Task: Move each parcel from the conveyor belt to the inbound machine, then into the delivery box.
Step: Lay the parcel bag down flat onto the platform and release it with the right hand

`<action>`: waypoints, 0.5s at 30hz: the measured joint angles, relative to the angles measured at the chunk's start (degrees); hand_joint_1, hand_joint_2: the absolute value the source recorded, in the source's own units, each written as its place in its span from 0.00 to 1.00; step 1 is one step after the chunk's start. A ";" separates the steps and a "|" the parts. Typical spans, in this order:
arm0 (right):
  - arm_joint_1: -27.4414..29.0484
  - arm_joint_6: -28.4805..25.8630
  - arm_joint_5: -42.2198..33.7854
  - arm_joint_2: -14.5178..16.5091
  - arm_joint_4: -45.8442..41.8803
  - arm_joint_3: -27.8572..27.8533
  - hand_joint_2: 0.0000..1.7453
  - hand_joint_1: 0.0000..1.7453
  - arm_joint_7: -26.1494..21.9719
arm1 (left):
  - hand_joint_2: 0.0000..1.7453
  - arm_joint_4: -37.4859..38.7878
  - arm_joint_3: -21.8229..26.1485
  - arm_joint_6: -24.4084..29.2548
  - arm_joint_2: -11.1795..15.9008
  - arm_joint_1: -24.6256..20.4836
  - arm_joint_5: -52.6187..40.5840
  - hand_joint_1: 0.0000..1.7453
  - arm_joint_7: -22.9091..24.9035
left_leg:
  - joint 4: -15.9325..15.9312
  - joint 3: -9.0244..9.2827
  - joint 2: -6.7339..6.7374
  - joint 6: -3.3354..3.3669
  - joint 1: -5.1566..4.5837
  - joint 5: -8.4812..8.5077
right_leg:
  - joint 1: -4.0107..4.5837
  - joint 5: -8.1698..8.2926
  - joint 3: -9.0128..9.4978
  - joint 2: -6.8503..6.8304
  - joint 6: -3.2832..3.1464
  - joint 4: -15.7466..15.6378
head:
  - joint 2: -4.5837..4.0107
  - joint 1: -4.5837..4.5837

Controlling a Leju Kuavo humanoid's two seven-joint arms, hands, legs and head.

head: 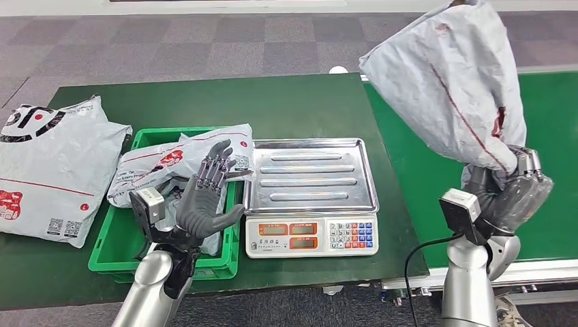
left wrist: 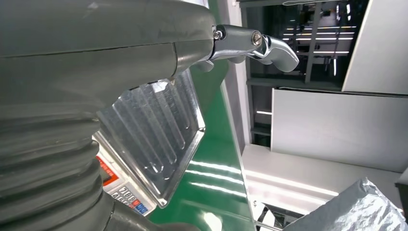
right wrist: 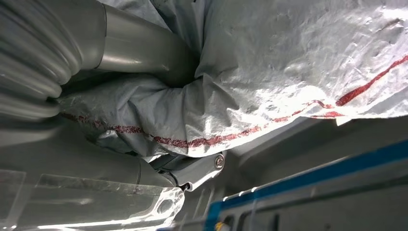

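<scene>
My arms are silver tubes. My left hand (head: pixel 204 197) is dark grey, its fingers silver and segmented, with a boxy wrist camera at its 8 o'clock. A black cable loops at 8 o'clock from my right hand (head: pixel 514 191).

1. A dark green table (head: pixel 293 102) stands on grey carpet tiles (head: pixel 170 41).
2. Directly on it lie a grey parcel (head: pixel 48 170) at the left, a green crate (head: pixel 228 262) and a weighing scale (head: pixel 311 235).
3. The green conveyor belt (head: pixel 552 136) adjoins its right edge.
</scene>
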 joint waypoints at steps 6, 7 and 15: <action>1.21 12.45 10.47 -1.07 0.23 7.07 1.00 1.00 9.85 | 1.00 -1.53 0.00 2.29 0.07 0.72 -1.77 0.00 -1.96 | -0.01 0.00 0.10 -0.05 0.01 -0.05 | 0.01 0.00 -0.05 0.09 0.00 0.00 | 0.00 -0.01; 1.18 15.35 11.52 -1.36 0.77 8.09 1.00 1.00 11.70 | 1.00 -1.94 0.00 2.95 0.07 0.96 -2.46 0.00 -2.33 | -0.01 -0.01 0.08 -0.05 0.02 -0.04 | 0.02 0.00 -0.04 0.07 0.00 0.00 | -0.01 -0.01; 1.10 35.60 10.56 -3.49 7.96 15.92 1.00 1.00 18.46 | 1.00 -5.10 0.23 7.09 0.08 2.82 -6.89 0.00 -4.73 | 0.00 -0.03 0.03 -0.04 0.01 -0.04 | 0.01 -0.01 -0.04 0.05 0.00 0.00 | -0.01 -0.01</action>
